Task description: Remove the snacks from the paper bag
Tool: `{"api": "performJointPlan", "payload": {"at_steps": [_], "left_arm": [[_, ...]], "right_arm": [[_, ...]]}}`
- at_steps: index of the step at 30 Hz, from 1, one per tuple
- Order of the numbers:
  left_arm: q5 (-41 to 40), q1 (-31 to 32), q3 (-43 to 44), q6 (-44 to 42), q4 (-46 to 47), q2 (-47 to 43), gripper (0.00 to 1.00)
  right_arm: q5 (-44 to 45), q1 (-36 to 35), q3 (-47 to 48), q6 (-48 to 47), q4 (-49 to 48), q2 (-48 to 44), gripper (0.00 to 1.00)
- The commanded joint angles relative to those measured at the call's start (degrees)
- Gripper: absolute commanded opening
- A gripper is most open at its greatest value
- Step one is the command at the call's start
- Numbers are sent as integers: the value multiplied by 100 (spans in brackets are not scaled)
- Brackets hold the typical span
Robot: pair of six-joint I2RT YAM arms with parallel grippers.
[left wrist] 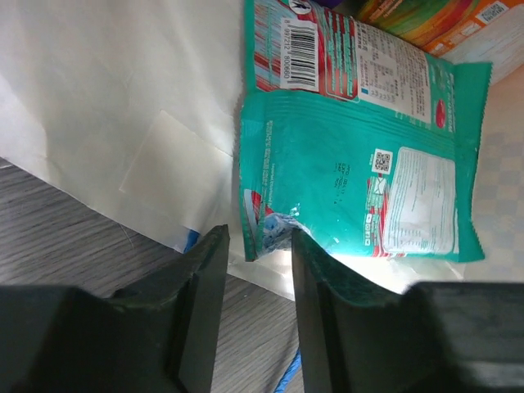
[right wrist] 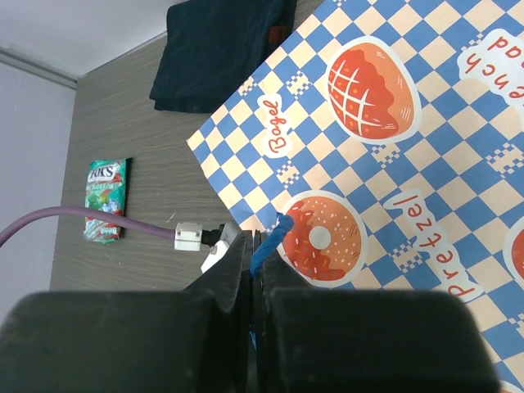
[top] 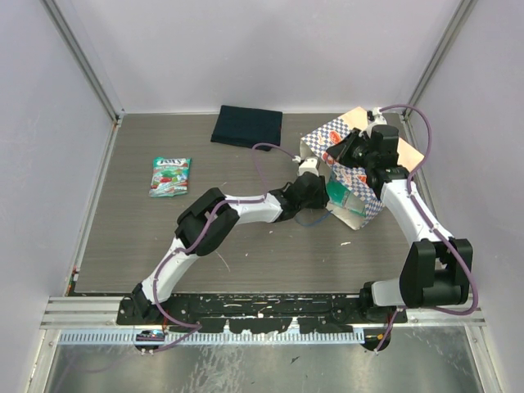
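Pouch (left wrist: 352, 164) corner just beyond parted left gripper (left wrist: 256, 237)

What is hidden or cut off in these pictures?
- Top view: the left arm and right arm cover the mouth of the paper bag, so its contents cannot be counted.
- Left wrist view: the top edge cuts off the orange pouch; the teal pouch hides anything beneath.
- Right wrist view: the jaws hide the lower part of the blue cord.
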State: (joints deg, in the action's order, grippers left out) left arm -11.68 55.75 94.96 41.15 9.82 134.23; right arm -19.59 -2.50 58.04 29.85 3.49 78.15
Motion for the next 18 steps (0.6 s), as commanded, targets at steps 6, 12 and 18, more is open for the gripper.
{"api": "performJointPlan", "payload": {"at_steps": [6, 12, 18], "left_arm": [[-175, -29, -103, -314, 40, -265, 51], [-40, -28, 2, -307, 67, -174, 47], [143, -26, 7, -183, 221, -66, 35]], "right_arm": [[-183, 22, 8, 4, -405, 96, 1], [-194, 22, 13, 11, -415, 113, 1], [-185, 22, 5, -19, -416, 89, 1]]}}
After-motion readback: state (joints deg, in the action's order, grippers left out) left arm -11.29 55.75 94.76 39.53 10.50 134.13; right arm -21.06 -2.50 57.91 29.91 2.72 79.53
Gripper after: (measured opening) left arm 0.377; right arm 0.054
